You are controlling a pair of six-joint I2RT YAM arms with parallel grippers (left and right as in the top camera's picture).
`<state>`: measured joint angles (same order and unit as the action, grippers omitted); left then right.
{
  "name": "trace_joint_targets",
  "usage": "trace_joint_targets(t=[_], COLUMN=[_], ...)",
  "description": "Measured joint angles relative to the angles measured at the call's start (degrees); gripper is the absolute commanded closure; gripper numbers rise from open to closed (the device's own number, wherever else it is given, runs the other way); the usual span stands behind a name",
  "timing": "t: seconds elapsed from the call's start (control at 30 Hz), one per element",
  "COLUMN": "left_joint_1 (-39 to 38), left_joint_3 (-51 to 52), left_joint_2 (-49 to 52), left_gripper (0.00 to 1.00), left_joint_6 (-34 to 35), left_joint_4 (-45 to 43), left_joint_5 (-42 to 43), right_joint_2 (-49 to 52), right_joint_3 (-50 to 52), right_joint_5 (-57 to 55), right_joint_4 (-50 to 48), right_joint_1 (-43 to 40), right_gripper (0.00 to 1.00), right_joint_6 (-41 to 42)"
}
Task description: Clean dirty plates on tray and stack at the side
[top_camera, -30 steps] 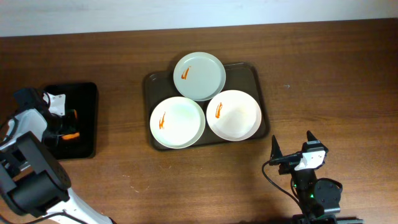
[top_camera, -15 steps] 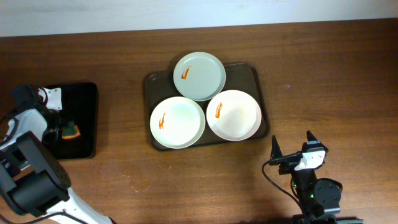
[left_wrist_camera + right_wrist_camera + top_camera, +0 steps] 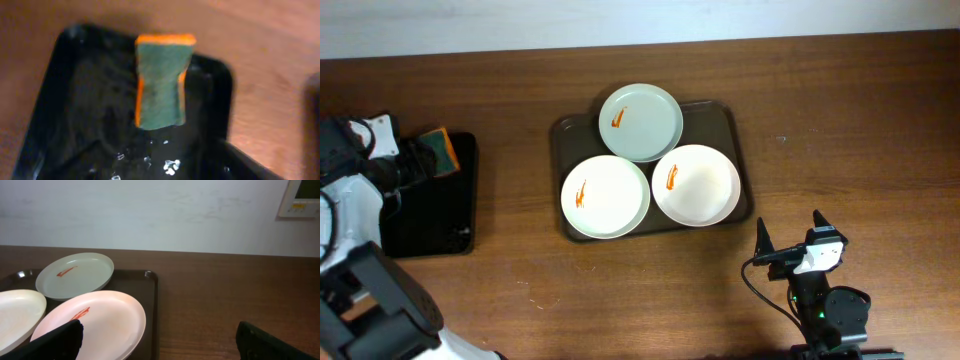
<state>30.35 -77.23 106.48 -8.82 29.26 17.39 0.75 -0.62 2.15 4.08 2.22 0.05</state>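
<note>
The left claw [image 3: 423,158] is opening near a sponge [image 3: 440,149], green on the face with an orange layer under it. In the left wrist view the sponge [image 3: 161,82] looks squeezed narrow at its middle, and the fingers themselves show at the bottom there. The sponge is over the far edge of a small black tray [image 3: 425,215], but I cannot tell if it touches it. Some small wet drops lie on the bottom of this black tray [image 3: 75,110].

The right claw [image 3: 789,236] is released, with its two fingers spread wide and nothing between them. It stays low over the table [image 3: 860,120], near the front edge, just beside the near right corner of the big brown tray [image 3: 732,130].

On the brown tray there are three plates. The green plate [image 3: 640,122] is at the far side and goes a little over the far rim. One white plate [image 3: 605,196] is at the near left and the other white plate [image 3: 696,185] is at the near right; the two stand just beside each other, and the green plate is just behind both. Every plate has a small orange smear on its left part. The brown tray and the black tray are well apart.
</note>
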Motion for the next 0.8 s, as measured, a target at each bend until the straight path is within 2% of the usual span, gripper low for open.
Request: trace_joint_targets(t=[0.17,0.3,0.4,0.5,0.63,0.73,0.8], left_joint_1=[0.0,0.0,-0.68,-2.62,-5.92,-6.62,-6.62], left_joint_3=[1.44,1.66,1.66,1.66,1.66,1.66,1.66], left_joint_2=[7.8,8.63,8.63,9.57,12.48,13.53,14.12], left_gripper=[0.27,0.28,0.29,0.36,0.3,0.3,0.43], left_joint_6=[0.11,0.11,0.11,-0.42,-1.44,-1.62,-1.66], left_joint_4=[-4.63,-13.0,-15.89,-16.98,-17.97,-17.97,-18.05], left_joint_5=[-2.14,3.32,5.07,5.38,-1.97,-6.29,-7.48], right_joint_2=[0.0,0.0,0.0,0.0,0.0,0.0,0.0], right_joint_3=[0.0,0.0,0.0,0.0,0.0,0.0,0.0], right_joint_5=[0.0,0.0,0.0,0.0,0.0,0.0,0.0], right_joint_4=[0.0,0.0,0.0,0.0,0.0,0.0,0.0], right_joint_1=[0.0,0.0,0.0,0.0,0.0,0.0,0.0], right_gripper=[0.02,0.02,0.02,0.02,0.02,0.02,0.02], right_joint_6=[-0.04,-0.07,-0.04,-0.04,-0.04,-0.04,-0.02])
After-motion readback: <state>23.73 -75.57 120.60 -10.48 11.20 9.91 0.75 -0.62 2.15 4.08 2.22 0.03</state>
